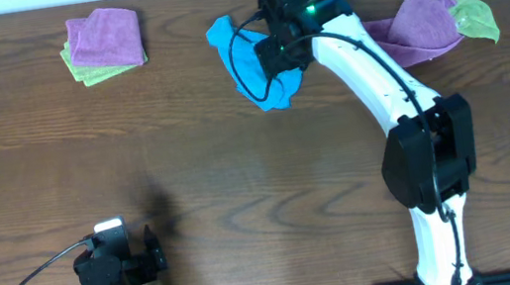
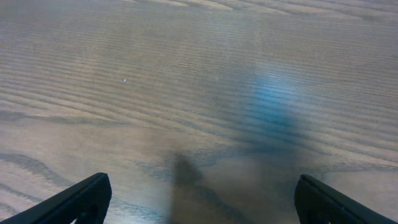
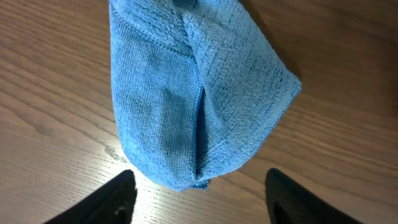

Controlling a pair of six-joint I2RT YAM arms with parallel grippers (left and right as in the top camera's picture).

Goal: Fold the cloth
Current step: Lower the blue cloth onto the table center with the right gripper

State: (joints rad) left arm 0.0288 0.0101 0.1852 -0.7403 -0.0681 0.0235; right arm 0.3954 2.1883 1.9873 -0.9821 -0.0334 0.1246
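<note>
The sky-blue cloth (image 1: pixel 246 64) lies bunched up at the back middle of the table. In the right wrist view it (image 3: pixel 186 93) fills the centre as a folded, rounded bundle with a crease down its middle. My right gripper (image 1: pixel 271 45) hovers over the cloth's right part; its fingers (image 3: pixel 199 199) are open, one on each side of the cloth's near tip, holding nothing. My left gripper (image 1: pixel 116 257) rests near the table's front left; its fingers (image 2: pixel 199 202) are open over bare wood, holding nothing.
A purple cloth on a light-green cloth (image 1: pixel 103 44) sits at the back left. Another purple cloth (image 1: pixel 418 25) with a light-green one (image 1: pixel 474 17) lies at the back right, beside the right arm. A cable trails left of the left arm's base.
</note>
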